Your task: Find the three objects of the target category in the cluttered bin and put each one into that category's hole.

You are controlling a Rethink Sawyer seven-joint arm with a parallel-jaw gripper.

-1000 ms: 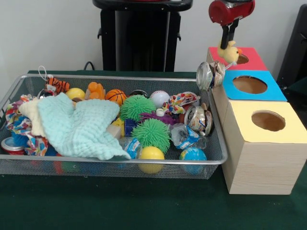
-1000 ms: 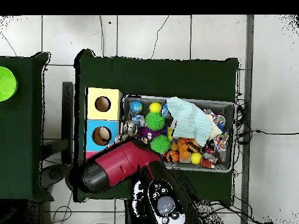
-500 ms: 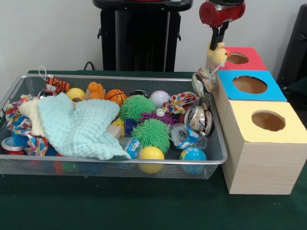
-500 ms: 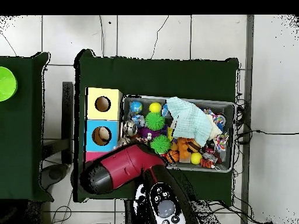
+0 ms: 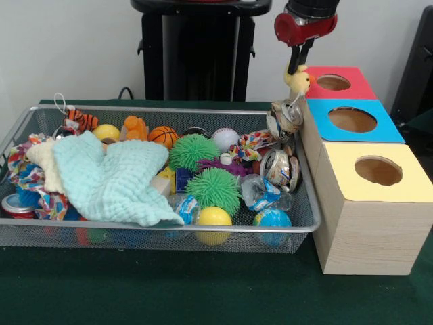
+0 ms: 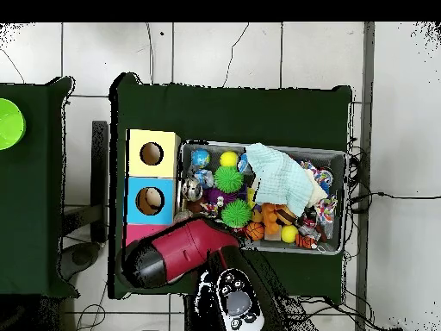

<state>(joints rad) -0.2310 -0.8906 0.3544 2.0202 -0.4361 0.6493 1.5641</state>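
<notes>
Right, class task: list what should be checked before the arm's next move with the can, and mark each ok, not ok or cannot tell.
1. Dented silver drink can just below the end effector: ok.
2. Grip secure: cannot tell.
3. Can over the round hole of the red-topped wooden box: not ok, it hangs off to the box's side, over the silver wire-mesh bin corner.
4. Hole unblocked: ok.

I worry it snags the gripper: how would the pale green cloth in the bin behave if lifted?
The cloth lies rumpled and draped over toys, so it is probably floppy and light. Its waffle texture suggests good grip, though it may drag neighbours along inside the bin.
</notes>
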